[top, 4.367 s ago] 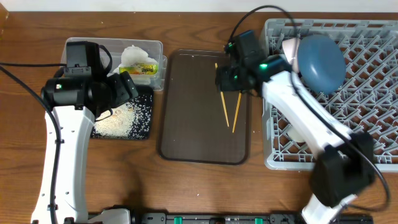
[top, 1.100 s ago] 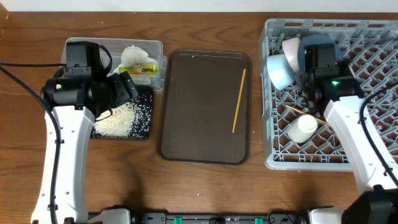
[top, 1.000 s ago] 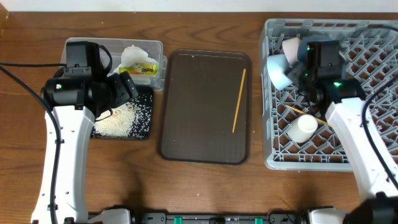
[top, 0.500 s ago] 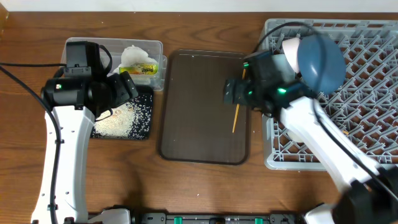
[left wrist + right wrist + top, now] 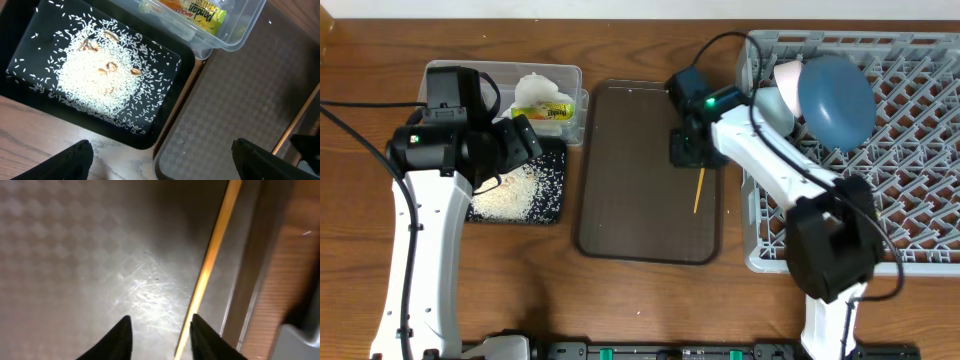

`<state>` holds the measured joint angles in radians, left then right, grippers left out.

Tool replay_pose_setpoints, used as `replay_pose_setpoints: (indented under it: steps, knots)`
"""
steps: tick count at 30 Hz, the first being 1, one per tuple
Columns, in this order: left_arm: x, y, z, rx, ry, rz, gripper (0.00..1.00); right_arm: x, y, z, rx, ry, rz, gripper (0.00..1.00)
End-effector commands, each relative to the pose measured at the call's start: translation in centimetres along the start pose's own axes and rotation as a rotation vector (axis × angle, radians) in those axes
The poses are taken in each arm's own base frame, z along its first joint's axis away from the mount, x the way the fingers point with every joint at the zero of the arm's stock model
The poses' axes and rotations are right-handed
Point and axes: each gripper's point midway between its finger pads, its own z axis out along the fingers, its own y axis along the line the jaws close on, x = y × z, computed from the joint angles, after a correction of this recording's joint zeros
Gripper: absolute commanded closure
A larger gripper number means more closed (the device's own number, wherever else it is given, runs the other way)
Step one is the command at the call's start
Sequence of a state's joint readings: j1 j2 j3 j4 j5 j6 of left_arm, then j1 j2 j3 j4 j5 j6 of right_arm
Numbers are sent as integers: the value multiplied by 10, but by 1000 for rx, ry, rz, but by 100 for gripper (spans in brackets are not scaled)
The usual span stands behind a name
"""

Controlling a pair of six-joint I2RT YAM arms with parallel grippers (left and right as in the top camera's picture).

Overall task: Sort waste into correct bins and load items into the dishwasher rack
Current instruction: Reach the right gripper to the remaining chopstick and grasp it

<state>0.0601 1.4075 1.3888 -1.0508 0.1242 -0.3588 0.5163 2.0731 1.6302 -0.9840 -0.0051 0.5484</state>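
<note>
**Right gripper (image 5: 161,335) set over the chopstick (image 5: 212,265) on the brown serving tray (image 5: 630,200)**

We found the right gripper low over the tray with its fingers apart and empty. They straddled the chopstick's shaft, which sat off-centre, close to one finger. We judged that this alignment let the fingers close across the thin shaft for transfer to the dishwasher rack (image 5: 920,150), just beside the tray. The chopstick was a slender, pale wooden stick lying flat near the tray's right rim, and we judged it likely to roll or slip. The left gripper (image 5: 161,150) hung spread and empty above the black tray (image 5: 172,85) holding the rice scraps (image 5: 95,85), well apart from the right arm.
</note>
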Motion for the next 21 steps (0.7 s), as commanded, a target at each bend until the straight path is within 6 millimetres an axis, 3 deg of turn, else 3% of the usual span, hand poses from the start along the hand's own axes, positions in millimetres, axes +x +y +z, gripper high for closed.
replay_pose_setpoints:
  steps: [1,8,15,21]
  knots:
    - [-5,0,-1,-5,-7,7,8,1,-6,18,64,20,37,67]
    - [-5,0,-1,-5,-7,7,9,10,-20,38,141,64,45,67]
    - [-5,0,-1,-5,-7,7,8,16,-23,51,159,93,43,84]
    - [-5,0,-1,-5,-7,7,8,22,-26,54,168,118,43,87]
